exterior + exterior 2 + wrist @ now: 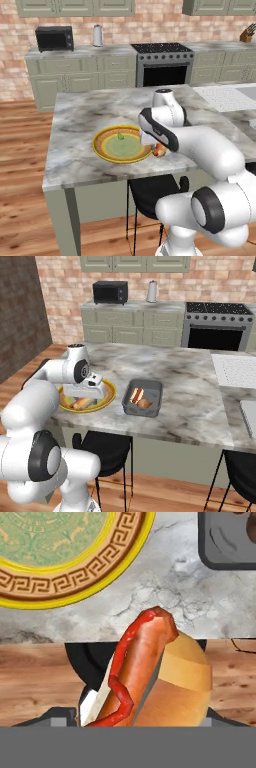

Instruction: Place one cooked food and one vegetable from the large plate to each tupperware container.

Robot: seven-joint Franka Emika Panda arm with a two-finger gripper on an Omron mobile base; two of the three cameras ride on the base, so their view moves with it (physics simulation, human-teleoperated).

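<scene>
Red-sauced hot dog (150,672) is clenched in the claw (142,724) at the counter's front edge – its long axis points ahead, toward the dark grey tupperware container (227,542)

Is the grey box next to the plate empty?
No, the grey box already holds food, as the right base view shows: something reddish and something brown lie inside it beside the plate.

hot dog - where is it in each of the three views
Left base view: hot dog peeks out at centre right, just right of the plate, under the arm.
Right base view: centre left, hot dog over the plate's near side, below the wrist.
Hand view: hot dog fills the lower centre, close up.
Shared landmark: the plate's yellow rim.
</scene>
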